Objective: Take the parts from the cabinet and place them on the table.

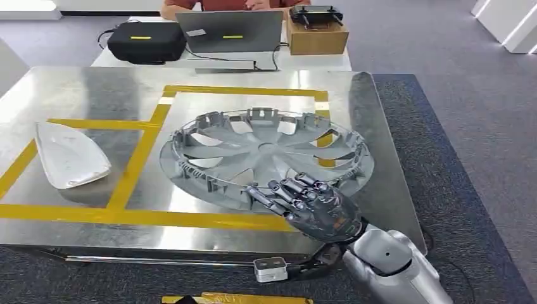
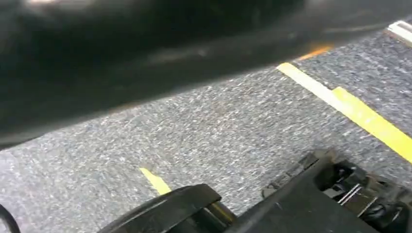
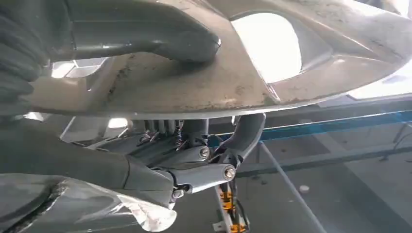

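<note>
Gripping: the right hand [image 1: 310,206] holds the near rim of the hubcap [image 1: 266,155], dark fingers [image 1: 278,193] laid over the rim; in the right wrist view the thumb [image 3: 145,41] lies on one face of the hubcap [image 3: 272,63] and the fingers [image 3: 194,167] curl against the other, pinching it.
Hubcap: grey, spoked, inner side up, on the steel table [image 1: 82,95], inside the yellow tape [image 1: 136,158] outline; its near edge looks slightly raised at the hand.
White part [image 1: 68,155]: a pointed shell lying flat on the table's left side, well apart from the hubcap.
Left hand: I cannot tell its state; the left wrist view looks at grey carpet [image 2: 218,126] with yellow lines [image 2: 369,121].
Beyond the table: a desk with a black bag [image 1: 145,41], a laptop [image 1: 229,30], a cardboard box [image 1: 316,35] and a person [image 1: 190,6] seated behind.
</note>
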`<control>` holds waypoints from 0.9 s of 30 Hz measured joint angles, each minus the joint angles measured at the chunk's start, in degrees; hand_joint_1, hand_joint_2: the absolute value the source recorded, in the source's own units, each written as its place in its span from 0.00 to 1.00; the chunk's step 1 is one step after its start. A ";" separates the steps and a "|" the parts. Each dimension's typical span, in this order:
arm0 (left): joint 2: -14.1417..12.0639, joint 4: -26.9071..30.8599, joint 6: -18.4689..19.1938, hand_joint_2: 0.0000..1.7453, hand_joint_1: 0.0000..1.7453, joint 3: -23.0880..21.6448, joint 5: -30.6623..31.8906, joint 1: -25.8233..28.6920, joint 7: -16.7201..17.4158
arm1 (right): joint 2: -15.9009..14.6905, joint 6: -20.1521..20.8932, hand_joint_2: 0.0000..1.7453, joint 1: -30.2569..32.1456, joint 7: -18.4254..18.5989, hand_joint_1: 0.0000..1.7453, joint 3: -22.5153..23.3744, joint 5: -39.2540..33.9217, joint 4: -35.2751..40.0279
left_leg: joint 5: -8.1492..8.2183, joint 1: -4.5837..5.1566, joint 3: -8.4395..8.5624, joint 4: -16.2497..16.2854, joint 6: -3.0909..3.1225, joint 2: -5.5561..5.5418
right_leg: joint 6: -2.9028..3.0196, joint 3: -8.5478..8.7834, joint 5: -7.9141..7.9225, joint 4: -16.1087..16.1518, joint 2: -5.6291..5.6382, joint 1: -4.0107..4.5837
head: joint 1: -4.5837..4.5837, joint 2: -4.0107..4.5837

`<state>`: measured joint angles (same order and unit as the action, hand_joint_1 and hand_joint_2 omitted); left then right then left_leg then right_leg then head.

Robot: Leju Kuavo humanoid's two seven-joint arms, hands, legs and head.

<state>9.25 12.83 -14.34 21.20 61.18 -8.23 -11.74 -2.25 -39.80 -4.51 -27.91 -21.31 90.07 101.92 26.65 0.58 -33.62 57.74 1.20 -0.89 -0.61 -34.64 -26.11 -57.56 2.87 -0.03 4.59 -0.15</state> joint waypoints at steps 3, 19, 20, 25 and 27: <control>-0.11 0.00 0.11 0.00 0.00 0.00 0.22 0.01 1.40 | -0.42 0.00 1.00 -0.37 0.74 1.00 -0.42 0.00 -0.31 | 0.00 0.00 0.00 0.00 0.00 0.00 | 0.00 0.00 0.00 0.00 0.00 0.00 | -0.02 0.00; -1.55 -0.02 3.11 0.00 0.00 0.00 0.61 0.35 5.60 | -1.20 -0.02 1.00 -1.36 2.08 1.00 -1.51 -0.02 -1.14 | 0.00 0.00 -0.01 0.00 0.00 0.00 | 0.00 -0.01 0.00 0.00 0.00 0.00 | 0.00 0.00; -1.71 -0.02 3.70 0.00 0.00 0.00 0.70 0.45 6.01 | -1.20 0.00 1.00 -1.42 2.27 1.00 -1.60 -0.02 -1.25 | 0.00 0.00 -0.02 0.00 0.00 0.00 | 0.00 -0.01 0.00 0.00 0.00 0.00 | -0.02 0.00; -2.27 -0.02 5.07 0.00 0.00 0.00 0.70 0.85 7.04 | -1.22 0.00 1.00 -1.61 3.12 1.00 -2.05 -0.02 -1.53 | 0.00 0.00 -0.02 0.00 0.00 0.00 | 0.00 -0.02 -0.01 0.00 0.00 0.00 | -0.02 0.00; -2.27 -0.02 5.07 0.00 0.00 0.00 0.70 0.86 7.04 | -1.23 0.00 1.00 -1.62 3.13 1.00 -2.06 -0.02 -1.53 | 0.00 0.00 -0.02 0.00 0.00 0.00 | 0.00 -0.02 -0.01 0.00 0.00 0.00 | -0.02 0.00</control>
<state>6.97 12.81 -9.27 21.20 61.88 -7.37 -4.70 -3.48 -39.80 -6.13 -24.78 -23.37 90.05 100.39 26.65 0.57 -33.64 57.74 1.20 -0.89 -0.60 -34.66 -26.11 -57.56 2.87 -0.02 4.57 -0.15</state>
